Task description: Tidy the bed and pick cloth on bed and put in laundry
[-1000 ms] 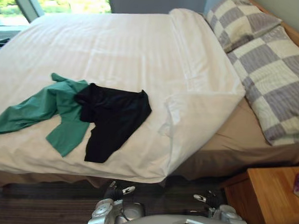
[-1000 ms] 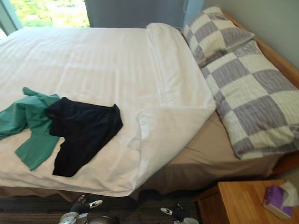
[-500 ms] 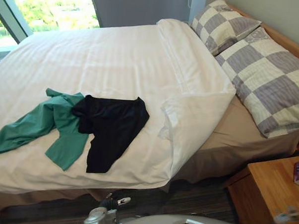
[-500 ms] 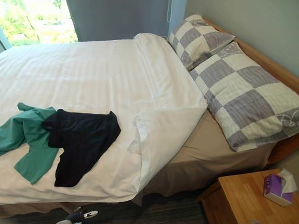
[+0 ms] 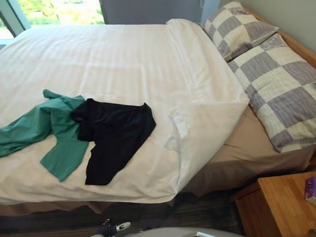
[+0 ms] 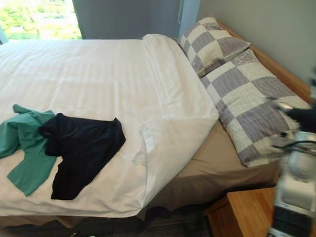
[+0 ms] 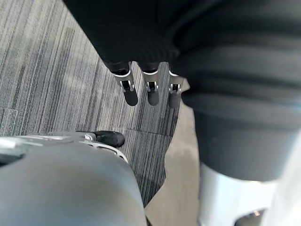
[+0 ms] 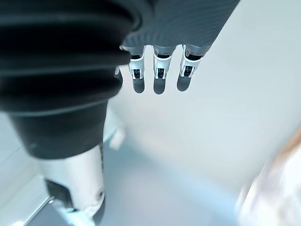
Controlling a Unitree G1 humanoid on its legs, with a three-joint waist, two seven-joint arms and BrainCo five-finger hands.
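White duvet (image 5: 124, 59) in the left eye view: green cloth (image 5: 47, 129) and black cloth (image 5: 112, 135) overlap near the front edge, left of centre (the pair stretches crosswise). Right eye view: right hand (image 6: 314, 117) up by the pillows (image 6: 243, 96), well apart from both. Left wrist view: left hand (image 7: 151, 89) low over carpet (image 7: 47, 70), fingers straight, empty, and the nearer hand, I judge. Right wrist view: fingers (image 8: 159, 80) straight, nothing held.

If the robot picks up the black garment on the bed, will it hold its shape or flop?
Probably floppy: the black garment lies flat and creased on the duvet. Likely light, since it looks thin. Its edge overlaps the green garment, which might drag along.
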